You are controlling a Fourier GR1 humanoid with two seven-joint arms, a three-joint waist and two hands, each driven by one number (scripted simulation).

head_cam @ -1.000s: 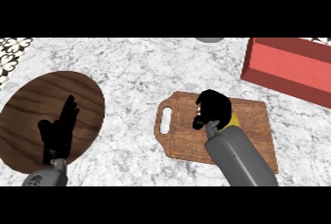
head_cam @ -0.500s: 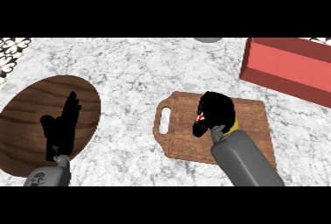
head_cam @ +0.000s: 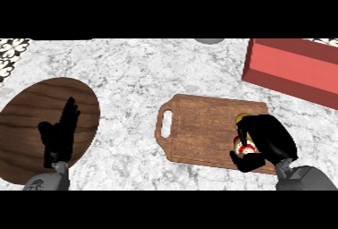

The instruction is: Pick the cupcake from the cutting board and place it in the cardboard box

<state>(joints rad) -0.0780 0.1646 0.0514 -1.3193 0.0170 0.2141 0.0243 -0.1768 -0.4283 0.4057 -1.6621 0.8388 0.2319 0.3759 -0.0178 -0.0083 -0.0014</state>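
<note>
My right hand sits in the lower right of the frame, over the right end of the board, with its fingers and thumb curled round the cupcake. Only a sliver of the cupcake shows between them: pale with a red edge. The yellow bit peeking out just above the hand is a separate thing on the board. Whether it is lifted or touching the wood, I cannot tell. The grey forearm enters from the lower right corner.

The board is brown wood with visible grain, rectangular with rounded corners, and has a slot handle at its left end. It lies slightly tilted on the counter, a grey-white marbled stone that fills most of the view.

In the upper right is the box, red-pink with flat sides and sharp edges, well apart from the board. I see no writing on it.

At the lower left my left hand rests with fingers straight and up, holding nothing, over a dark wooden oval plate. The upper left corner shows a patch of black-and-white patterned tile. A grey round shape is cut off at the top edge.
</note>
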